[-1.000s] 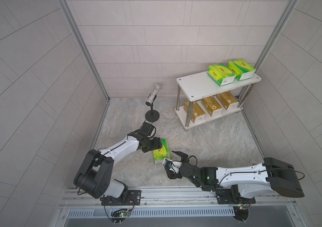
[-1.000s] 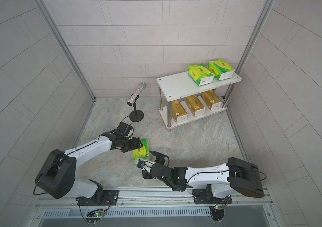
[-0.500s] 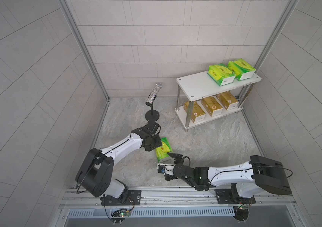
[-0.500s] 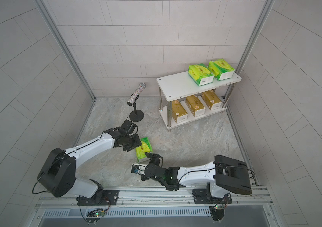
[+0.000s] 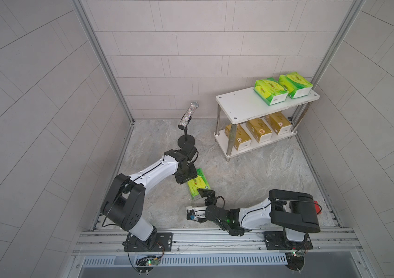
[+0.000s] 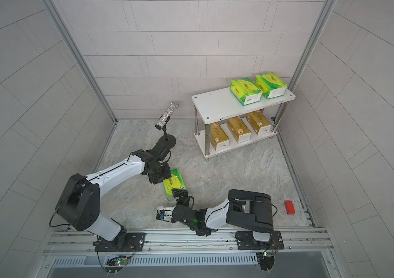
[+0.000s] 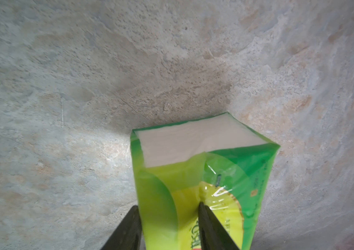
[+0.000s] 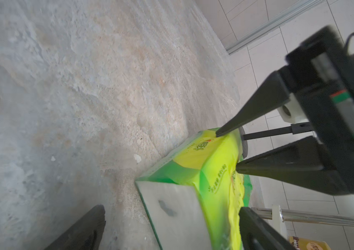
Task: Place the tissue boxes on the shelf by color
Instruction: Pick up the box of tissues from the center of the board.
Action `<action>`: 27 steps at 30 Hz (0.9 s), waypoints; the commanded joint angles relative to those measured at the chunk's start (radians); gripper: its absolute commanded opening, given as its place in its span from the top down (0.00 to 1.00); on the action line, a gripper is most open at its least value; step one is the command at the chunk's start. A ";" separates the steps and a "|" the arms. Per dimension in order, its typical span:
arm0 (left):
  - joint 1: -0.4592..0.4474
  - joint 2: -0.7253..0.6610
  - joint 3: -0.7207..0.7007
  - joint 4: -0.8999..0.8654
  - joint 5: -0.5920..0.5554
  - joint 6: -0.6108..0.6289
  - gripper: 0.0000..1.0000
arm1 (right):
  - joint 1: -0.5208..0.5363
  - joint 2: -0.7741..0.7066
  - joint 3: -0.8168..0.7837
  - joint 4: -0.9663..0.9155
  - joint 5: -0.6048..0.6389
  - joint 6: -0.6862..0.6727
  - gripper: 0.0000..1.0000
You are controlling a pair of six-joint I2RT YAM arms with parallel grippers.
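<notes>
One green tissue box [image 5: 198, 186] [image 6: 174, 184] lies on the stone floor, its white end [image 7: 193, 142] showing. My left gripper [image 5: 187, 177] [image 7: 168, 205] is shut on its far part from above, one finger dug into the yellow top. My right gripper [image 5: 197, 204] [image 8: 171, 211] is open wide, its fingers on either side of the box's near end [image 8: 171, 207]. The white shelf [image 5: 241, 106] [image 6: 217, 106] stands at the back right. Two green boxes [image 5: 270, 91] [image 5: 294, 84] sit on its top board. Three gold boxes [image 5: 238, 137] [image 5: 258, 130] [image 5: 278, 122] sit on its lower board.
A black-based stand with a glittery cylinder [image 5: 187, 118] stands just behind my left wrist. A small red block [image 6: 289, 207] lies near the right wall. Tiled walls close in three sides, and a metal rail [image 5: 215, 238] runs along the front.
My left gripper has closed on the green box. My right gripper has moved left, opened a little wider and come round the box's near end.
</notes>
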 commanded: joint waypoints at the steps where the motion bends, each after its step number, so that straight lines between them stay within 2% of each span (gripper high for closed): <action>1: -0.001 0.009 0.017 -0.065 -0.007 0.009 0.52 | -0.005 0.043 0.019 0.090 0.054 -0.056 0.00; 6: -0.001 -0.002 0.010 -0.068 0.005 0.016 0.52 | -0.020 0.083 0.045 0.112 0.065 -0.067 0.00; 11: -0.001 -0.006 -0.005 -0.058 0.031 0.022 0.53 | -0.061 0.100 0.071 0.033 0.046 -0.068 0.01; 14: -0.001 -0.012 -0.004 -0.055 0.045 0.030 0.53 | -0.090 0.078 0.080 -0.055 0.004 -0.042 0.10; 20: -0.001 -0.024 0.008 -0.056 0.054 0.040 0.53 | -0.127 0.038 0.081 -0.102 -0.039 -0.028 0.24; 23: 0.002 -0.037 0.055 -0.097 0.023 0.066 0.46 | -0.130 0.001 0.086 -0.134 -0.054 -0.011 0.32; 27: 0.028 -0.065 0.169 -0.189 -0.053 0.124 0.26 | -0.136 -0.058 0.086 -0.173 -0.077 0.023 0.38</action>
